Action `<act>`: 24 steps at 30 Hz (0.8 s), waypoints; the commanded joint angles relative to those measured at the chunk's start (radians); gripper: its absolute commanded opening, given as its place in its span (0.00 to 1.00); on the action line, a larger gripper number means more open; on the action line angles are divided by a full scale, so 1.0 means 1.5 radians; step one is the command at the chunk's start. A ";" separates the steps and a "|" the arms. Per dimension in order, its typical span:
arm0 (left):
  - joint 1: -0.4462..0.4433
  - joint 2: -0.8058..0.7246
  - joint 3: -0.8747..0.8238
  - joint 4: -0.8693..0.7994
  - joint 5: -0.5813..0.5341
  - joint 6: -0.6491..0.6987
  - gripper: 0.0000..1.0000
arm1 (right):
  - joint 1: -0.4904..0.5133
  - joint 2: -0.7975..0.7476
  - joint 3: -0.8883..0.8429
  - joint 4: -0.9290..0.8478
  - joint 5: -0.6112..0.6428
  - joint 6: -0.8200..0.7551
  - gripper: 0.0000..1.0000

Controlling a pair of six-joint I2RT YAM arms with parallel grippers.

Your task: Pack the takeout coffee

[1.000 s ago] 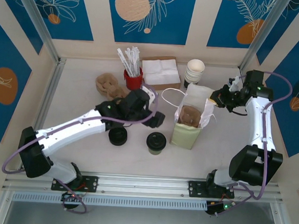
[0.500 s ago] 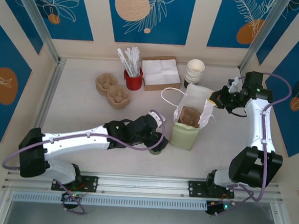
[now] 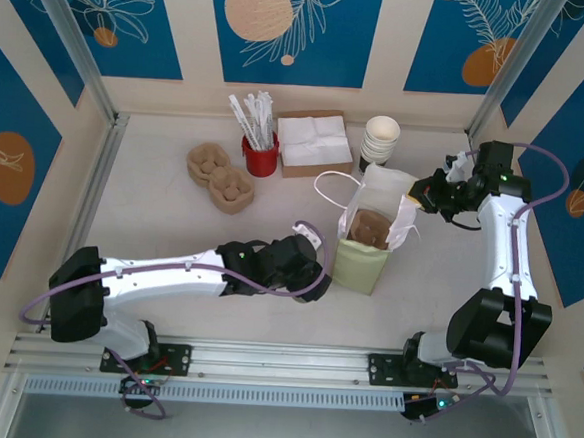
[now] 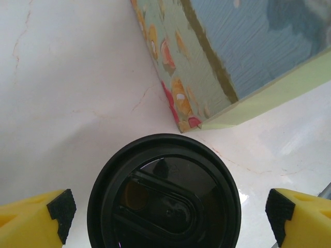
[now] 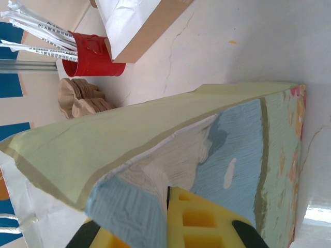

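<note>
The takeout coffee (image 4: 164,194) fills the lower middle of the left wrist view: a cup seen from above, closed by a round black lid with a sip hole. My left gripper (image 4: 168,219) is open, one yellow finger on each side of the lid with a small gap to it. From above, the left gripper (image 3: 308,273) hangs just left of the paper bag (image 3: 369,242) and covers the cup. My right gripper (image 3: 421,196) is shut on the bag's upper right rim (image 5: 155,170), holding its mouth open. A brown item lies inside the bag.
At the back stand a stack of white cups (image 3: 381,140), a napkin box (image 3: 316,140), a red cup of straws (image 3: 260,157) and brown cardboard carriers (image 3: 220,174). The bag's corner (image 4: 189,121) is just beyond the lid. Metal rails run along the left and front edges.
My left arm swung from near the carriers toward the front and came down over the lidded cup beside the bag. The right arm and the bag stayed put.
</note>
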 commanded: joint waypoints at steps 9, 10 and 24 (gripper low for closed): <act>-0.056 0.058 0.121 -0.165 -0.096 -0.119 0.95 | 0.002 -0.014 -0.010 -0.004 -0.022 -0.017 0.00; -0.057 0.065 0.129 -0.172 -0.097 -0.124 0.96 | 0.002 -0.013 -0.009 -0.005 -0.023 -0.017 0.00; -0.079 0.107 0.174 -0.241 -0.157 -0.173 0.99 | 0.002 -0.024 -0.020 -0.003 -0.023 -0.020 0.00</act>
